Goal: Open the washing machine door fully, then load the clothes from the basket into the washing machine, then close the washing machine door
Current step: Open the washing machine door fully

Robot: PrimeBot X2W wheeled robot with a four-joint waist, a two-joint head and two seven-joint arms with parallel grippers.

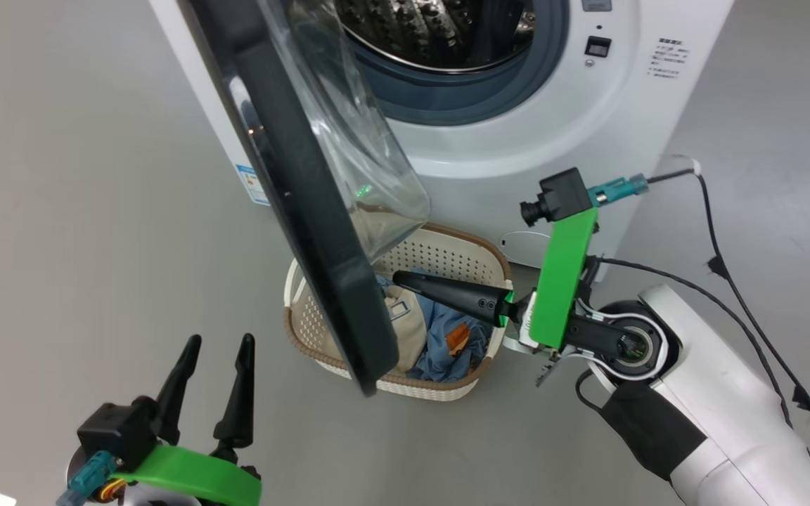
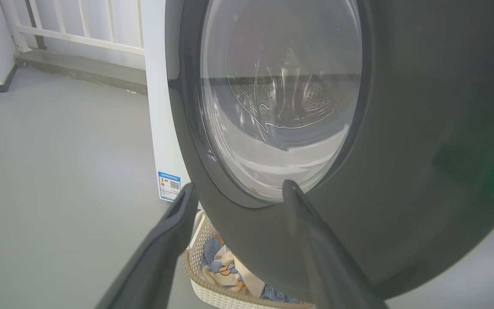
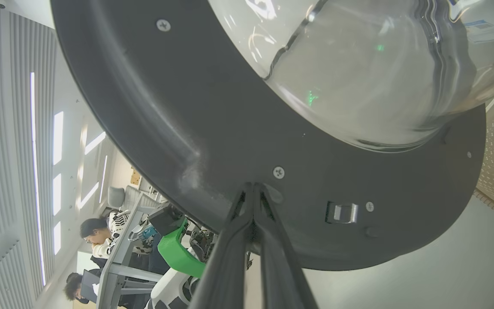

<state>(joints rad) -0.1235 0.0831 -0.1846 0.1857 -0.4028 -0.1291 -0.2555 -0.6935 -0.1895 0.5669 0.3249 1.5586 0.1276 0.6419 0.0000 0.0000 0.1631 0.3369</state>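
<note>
The washing machine door is standing partly open over the basket holding the clothes. The right jaws are sitting together, tips against the door's inner rim; the left jaws are gaping apart, empty, outside it.

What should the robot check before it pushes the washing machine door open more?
1. Is the washing machine door fully open: not ok, only partway, hanging over the basket.
2. Is the right end effector shut, tips at the door's inner face: ok.
3. Is the left end effector open and apart from the door: ok.
4. Are the clothes lying in the basket, ready to load: ok.
5. Is the drum free for loading: cannot tell, part hidden.
</note>
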